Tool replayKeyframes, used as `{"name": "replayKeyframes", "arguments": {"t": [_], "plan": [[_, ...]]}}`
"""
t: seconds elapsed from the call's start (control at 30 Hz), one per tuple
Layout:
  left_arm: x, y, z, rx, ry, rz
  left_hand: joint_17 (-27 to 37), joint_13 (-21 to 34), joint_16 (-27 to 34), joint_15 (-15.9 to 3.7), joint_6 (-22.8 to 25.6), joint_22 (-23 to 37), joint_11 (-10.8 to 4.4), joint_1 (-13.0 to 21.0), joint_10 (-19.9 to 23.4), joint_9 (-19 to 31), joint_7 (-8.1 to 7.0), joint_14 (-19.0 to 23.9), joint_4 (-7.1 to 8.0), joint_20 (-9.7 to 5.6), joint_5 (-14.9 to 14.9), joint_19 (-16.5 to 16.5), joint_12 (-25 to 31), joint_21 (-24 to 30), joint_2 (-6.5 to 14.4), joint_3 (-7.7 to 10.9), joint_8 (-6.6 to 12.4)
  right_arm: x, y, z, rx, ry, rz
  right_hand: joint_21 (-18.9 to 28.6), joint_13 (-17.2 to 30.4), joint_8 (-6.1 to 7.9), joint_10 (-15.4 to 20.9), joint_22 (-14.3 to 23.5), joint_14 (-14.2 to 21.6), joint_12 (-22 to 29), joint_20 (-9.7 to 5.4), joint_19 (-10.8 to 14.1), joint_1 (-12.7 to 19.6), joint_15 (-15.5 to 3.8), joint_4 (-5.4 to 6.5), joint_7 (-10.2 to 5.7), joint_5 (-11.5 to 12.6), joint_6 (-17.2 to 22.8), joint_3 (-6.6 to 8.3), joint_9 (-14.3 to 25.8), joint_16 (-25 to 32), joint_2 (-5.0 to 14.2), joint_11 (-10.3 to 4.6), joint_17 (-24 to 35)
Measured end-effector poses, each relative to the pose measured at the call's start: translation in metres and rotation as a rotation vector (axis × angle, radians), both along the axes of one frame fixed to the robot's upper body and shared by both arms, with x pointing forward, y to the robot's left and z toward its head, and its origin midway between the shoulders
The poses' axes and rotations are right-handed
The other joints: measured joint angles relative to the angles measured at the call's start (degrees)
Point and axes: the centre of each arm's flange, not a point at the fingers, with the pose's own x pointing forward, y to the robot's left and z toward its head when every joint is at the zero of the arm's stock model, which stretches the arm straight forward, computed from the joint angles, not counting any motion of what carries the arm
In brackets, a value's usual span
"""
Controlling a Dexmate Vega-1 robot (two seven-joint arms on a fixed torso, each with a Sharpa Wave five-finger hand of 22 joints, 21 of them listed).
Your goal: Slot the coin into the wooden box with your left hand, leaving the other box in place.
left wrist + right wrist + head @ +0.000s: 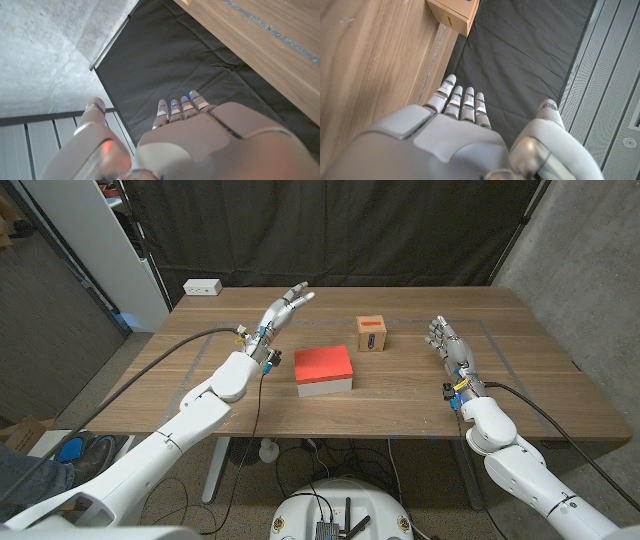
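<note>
The small wooden box (372, 333), with a reddish slot on its top, stands on the table (420, 395) right of the middle; its corner shows as the wooden box (453, 14) in the right wrist view. A red-topped white box (324, 370) lies nearer the front, left of it. My left hand (283, 308) is lifted above the table behind and left of the red box, fingers (181, 107) stretched out and apart, holding nothing I can see. My right hand (446, 342) is held above the table right of the wooden box, fingers (461, 100) straight. I see no coin.
A white power strip (202, 286) lies at the table's back left corner. A black curtain (350, 230) hangs behind the table. The table edge (260, 55) shows in the left wrist view.
</note>
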Motion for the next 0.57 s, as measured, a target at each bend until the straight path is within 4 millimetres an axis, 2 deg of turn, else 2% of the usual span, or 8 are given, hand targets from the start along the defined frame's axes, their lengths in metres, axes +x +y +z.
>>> {"name": "replayKeyframes", "arguments": {"t": [0.2, 0.27, 0.33, 0.57], "plan": [[0.003, 0.007, -0.014, -0.084, 0.039, -0.028, 0.0, 0.0, 0.0, -0.03, 0.6, 0.0, 0.06, -0.1, 0.5, 0.0, 0.58, 0.8, -0.17, -0.03, 0.0, 0.7, 0.0, -0.4, 0.1, 0.17, 0.00, 0.004, -0.001, 0.000, 0.004, -0.007, 0.019, -0.2, 0.0, 0.00, -0.1, 0.0, -0.2, 0.0, 0.00, 0.0, 0.0, 0.21, 0.00, 0.05, 0.0, -0.1, 0.00, 0.0, -0.4, 0.00, 0.06, 0.0], [0.003, 0.008, -0.013, -0.105, 0.044, -0.045, 0.0, 0.0, 0.0, 0.08, 1.1, 0.0, 0.29, -0.3, 0.8, 0.0, 0.56, 1.1, -0.16, 0.01, 0.0, 1.1, 0.0, -0.4, 0.3, 0.17, 0.07, 0.006, -0.001, 0.000, 0.006, -0.003, 0.017, -0.2, 0.0, -0.22, -0.1, 0.0, -0.2, 0.0, 0.00, 0.0, 0.0, 0.21, 0.00, 0.05, 0.0, -0.1, 0.00, 0.0, -0.4, 0.00, 0.06, 0.0], [0.007, 0.011, -0.024, -0.133, 0.072, -0.047, 0.0, 0.0, 0.0, 0.28, 1.4, 0.0, 0.26, -0.3, 1.3, 0.0, 0.38, 1.3, -0.16, -0.12, 0.0, 1.4, 0.3, -0.5, 0.3, 0.17, 0.44, 0.007, 0.000, 0.000, 0.006, -0.008, 0.030, -0.2, 0.0, -0.22, -0.1, 0.0, -0.2, 0.0, 0.00, 0.0, 0.0, 0.21, 0.00, 0.05, 0.0, -0.1, 0.00, 0.0, -0.4, 0.00, 0.06, 0.0], [0.011, 0.015, -0.035, -0.177, 0.112, -0.067, 0.0, 0.0, 0.2, 0.28, 2.0, 0.0, 0.16, -0.3, 1.8, 0.0, 0.35, 1.9, -0.41, -0.19, 0.0, 2.1, 0.5, -0.6, 0.3, 0.41, 0.45, 0.012, 0.001, 0.000, 0.008, -0.010, 0.047, -0.2, 0.0, -0.22, -0.1, 0.0, -0.2, 0.0, 0.01, 0.0, 0.0, 0.21, 0.00, 0.05, 0.0, -0.1, 0.00, 0.0, -0.4, 0.00, 0.06, -0.3]]}}
